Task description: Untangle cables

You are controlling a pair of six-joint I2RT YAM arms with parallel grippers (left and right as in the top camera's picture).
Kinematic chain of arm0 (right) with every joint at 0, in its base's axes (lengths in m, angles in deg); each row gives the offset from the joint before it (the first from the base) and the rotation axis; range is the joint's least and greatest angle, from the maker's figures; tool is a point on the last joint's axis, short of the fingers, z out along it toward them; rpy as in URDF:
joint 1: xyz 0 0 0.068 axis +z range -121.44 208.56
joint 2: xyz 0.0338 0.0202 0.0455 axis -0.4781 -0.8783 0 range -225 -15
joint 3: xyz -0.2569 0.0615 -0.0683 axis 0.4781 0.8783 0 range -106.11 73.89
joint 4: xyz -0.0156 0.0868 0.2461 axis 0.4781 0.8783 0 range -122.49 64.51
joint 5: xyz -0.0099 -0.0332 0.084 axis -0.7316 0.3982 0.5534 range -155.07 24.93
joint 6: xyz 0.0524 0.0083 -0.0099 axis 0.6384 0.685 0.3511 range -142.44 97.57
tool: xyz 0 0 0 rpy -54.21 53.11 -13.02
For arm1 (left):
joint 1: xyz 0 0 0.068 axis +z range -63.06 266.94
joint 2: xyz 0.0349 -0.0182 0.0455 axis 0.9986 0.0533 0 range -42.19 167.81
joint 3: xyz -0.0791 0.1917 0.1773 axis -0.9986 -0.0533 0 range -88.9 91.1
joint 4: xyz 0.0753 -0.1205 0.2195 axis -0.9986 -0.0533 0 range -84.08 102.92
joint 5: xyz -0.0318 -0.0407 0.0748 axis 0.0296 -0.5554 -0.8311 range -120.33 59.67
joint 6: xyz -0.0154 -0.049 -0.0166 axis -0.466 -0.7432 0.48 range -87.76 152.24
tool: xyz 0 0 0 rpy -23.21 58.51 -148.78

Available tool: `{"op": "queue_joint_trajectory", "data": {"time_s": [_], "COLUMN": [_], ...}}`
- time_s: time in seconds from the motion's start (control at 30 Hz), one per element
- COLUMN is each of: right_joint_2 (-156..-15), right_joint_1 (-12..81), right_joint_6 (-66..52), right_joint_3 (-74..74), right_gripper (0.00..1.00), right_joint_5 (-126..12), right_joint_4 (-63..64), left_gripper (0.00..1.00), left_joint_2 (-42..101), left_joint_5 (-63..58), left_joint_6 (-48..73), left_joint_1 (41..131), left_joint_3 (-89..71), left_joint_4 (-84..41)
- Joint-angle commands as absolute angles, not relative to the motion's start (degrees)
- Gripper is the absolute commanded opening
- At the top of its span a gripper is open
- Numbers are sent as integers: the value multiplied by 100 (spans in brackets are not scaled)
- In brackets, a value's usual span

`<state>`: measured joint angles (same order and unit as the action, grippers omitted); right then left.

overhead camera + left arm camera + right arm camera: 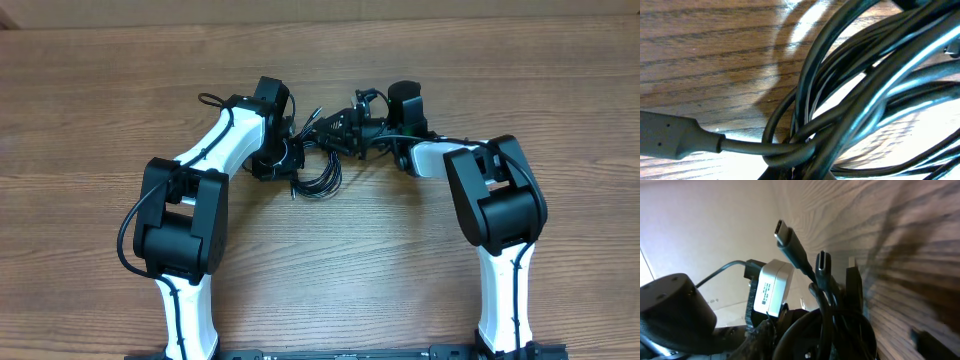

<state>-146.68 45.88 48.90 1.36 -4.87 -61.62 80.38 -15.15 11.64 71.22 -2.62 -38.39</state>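
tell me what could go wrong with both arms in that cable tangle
Pulling may tighten the cables where they loop around each other beside the grey plug, not free them. The bare plug tips sticking out of the bundle could snag. The left gripper and right gripper sit close and might collide.

The left arm (pixel 215 150) and right arm (pixel 497 195) bent inward at the elbows; the left gripper (pixel 283 158) was closed, the right gripper (pixel 352 130) near it.

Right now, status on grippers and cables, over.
Left gripper shut on cables. Right gripper is closing on the same bundle, plugs sticking out. Cables one knot, not separated. Grippers crowd each other.
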Motion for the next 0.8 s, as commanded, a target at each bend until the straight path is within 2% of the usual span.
{"op": "queue_joint_trajectory", "data": {"time_s": [0.0, 0.07, 0.13, 0.37, 0.77], "right_joint_2": [-14662, -14662, -14662, -14574, -13479], "right_joint_1": [4682, 4682, 4671, 4459, 3841], "right_joint_6": [4909, 4848, 4625, 4656, 4715], "right_joint_3": [112, 112, 112, 109, 66], "right_gripper": [22, 11, 4, 4, 4], "right_joint_5": [-305, -290, -238, 173, 606], "right_joint_4": [-6203, -6312, -6503, -7215, -7213], "left_gripper": [4, 4, 4, 4, 4], "left_joint_2": [8370, 8370, 8370, 8370, 8370], "left_joint_5": [-2085, -2085, -2088, -2085, -2085], "left_joint_6": [1297, 1299, 1299, 1345, 1341], "left_joint_1": [7115, 7117, 7115, 7117, 7117], "left_joint_3": [-555, -555, -555, -555, -555], "left_joint_4": [-3922, -3922, -3924, -3941, -3937]}}
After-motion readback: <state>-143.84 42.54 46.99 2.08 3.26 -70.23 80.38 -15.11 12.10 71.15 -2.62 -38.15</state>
